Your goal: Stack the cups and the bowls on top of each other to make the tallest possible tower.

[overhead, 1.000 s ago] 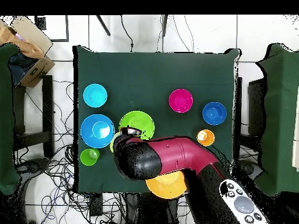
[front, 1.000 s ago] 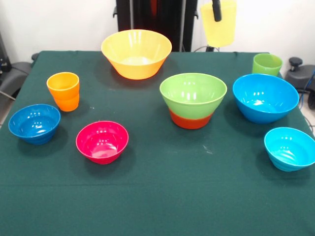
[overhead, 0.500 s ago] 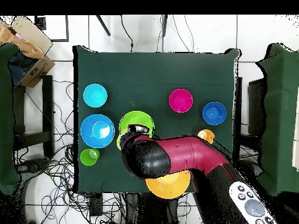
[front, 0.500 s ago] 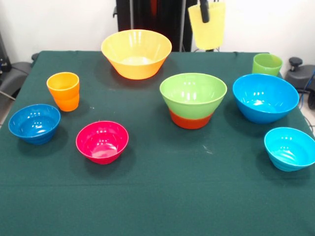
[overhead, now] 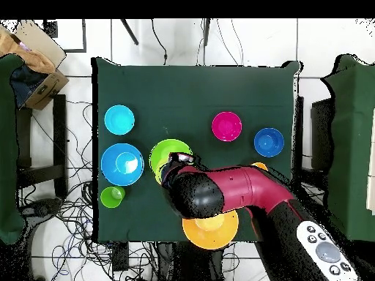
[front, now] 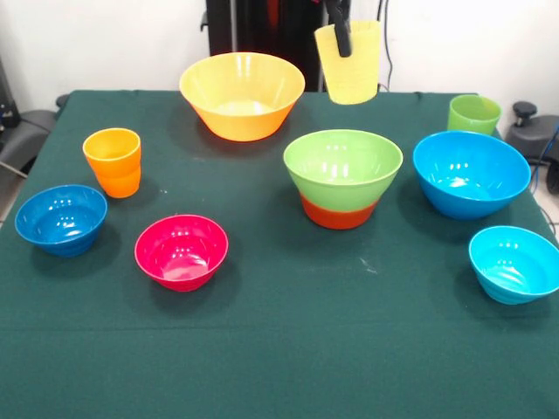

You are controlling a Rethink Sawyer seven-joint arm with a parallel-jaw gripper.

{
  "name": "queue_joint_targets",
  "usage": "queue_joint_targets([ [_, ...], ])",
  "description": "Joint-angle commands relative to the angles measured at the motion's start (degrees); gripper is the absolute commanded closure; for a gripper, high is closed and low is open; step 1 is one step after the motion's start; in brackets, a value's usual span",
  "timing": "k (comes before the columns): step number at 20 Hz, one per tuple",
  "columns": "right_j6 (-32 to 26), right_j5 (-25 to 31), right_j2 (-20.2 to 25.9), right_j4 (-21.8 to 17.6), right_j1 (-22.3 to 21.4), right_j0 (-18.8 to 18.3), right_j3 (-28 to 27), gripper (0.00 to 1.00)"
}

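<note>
My gripper (front: 342, 37) is shut on the rim of the pale yellow cup (front: 351, 65) and holds it in the air, above and behind the light green bowl (front: 342, 168). That bowl sits nested in the orange-red bowl (front: 339, 213). In the overhead view my arm (overhead: 220, 192) covers the cup and part of the green bowl (overhead: 162, 155). The orange cup (front: 113, 161) stands at the left and the light green cup (front: 473, 113) at the back right.
The big yellow-orange bowl (front: 242, 92) stands at the back. The big blue bowl (front: 472, 173) and small cyan bowl (front: 515, 262) are at the right. The magenta bowl (front: 182, 251) and small dark blue bowl (front: 61, 218) are at the left front.
My gripper has carried the pale yellow cup leftward in the front view and slightly lower, toward the green bowl. The bowls and other cups have not moved.
</note>
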Motion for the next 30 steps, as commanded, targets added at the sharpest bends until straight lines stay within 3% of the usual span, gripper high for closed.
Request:
queue_joint_targets([
  [1,3.62,-0.46,-1.84,-6.54,5.53,0.8,-1.85,1.0],
  [5,5.34,-2.15,-2.53,-7.9,6.93,2.25,-2.71,1.0],
  [9,6.85,-7.26,-3.7,-10.87,10.01,2.65,-3.1,1.0],
  [17,6.61,-13.46,-5.33,-16.63,15.35,1.38,-3.53,1.0],
  [30,6.3,-15.37,-4.42,-20.3,16.32,-0.21,-3.86,1.0],
])
